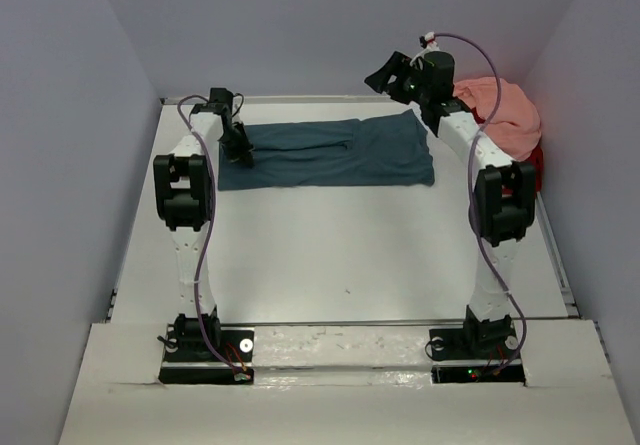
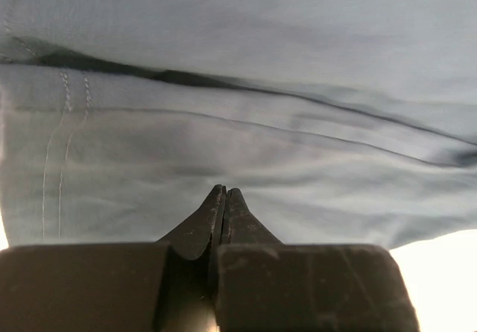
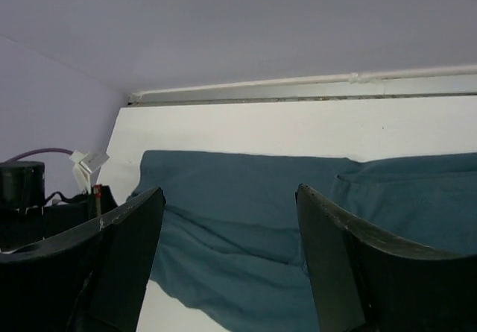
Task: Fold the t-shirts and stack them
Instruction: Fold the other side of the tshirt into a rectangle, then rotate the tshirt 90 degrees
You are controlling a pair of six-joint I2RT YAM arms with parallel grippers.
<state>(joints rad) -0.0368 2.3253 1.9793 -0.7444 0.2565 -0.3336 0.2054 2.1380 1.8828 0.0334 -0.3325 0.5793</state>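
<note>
The dark teal-blue t-shirt (image 1: 330, 153) lies folded into a long strip across the back of the table. My left gripper (image 1: 240, 150) is low at the shirt's left end. In the left wrist view its fingers are shut tip to tip (image 2: 225, 192) against the teal cloth (image 2: 238, 123), with no cloth seen between them. My right gripper (image 1: 385, 73) is raised above the shirt's right end, open and empty. It looks out across the shirt (image 3: 253, 235) between its fingers (image 3: 231, 198). The salmon pink t-shirt (image 1: 505, 110) is heaped in the back right corner. The red t-shirt (image 1: 537, 160) shows under it.
Grey walls enclose the table on the left, back and right. A metal rail (image 1: 300, 97) runs along the back edge. The left arm's wrist and its cable (image 3: 30, 190) show at the left of the right wrist view.
</note>
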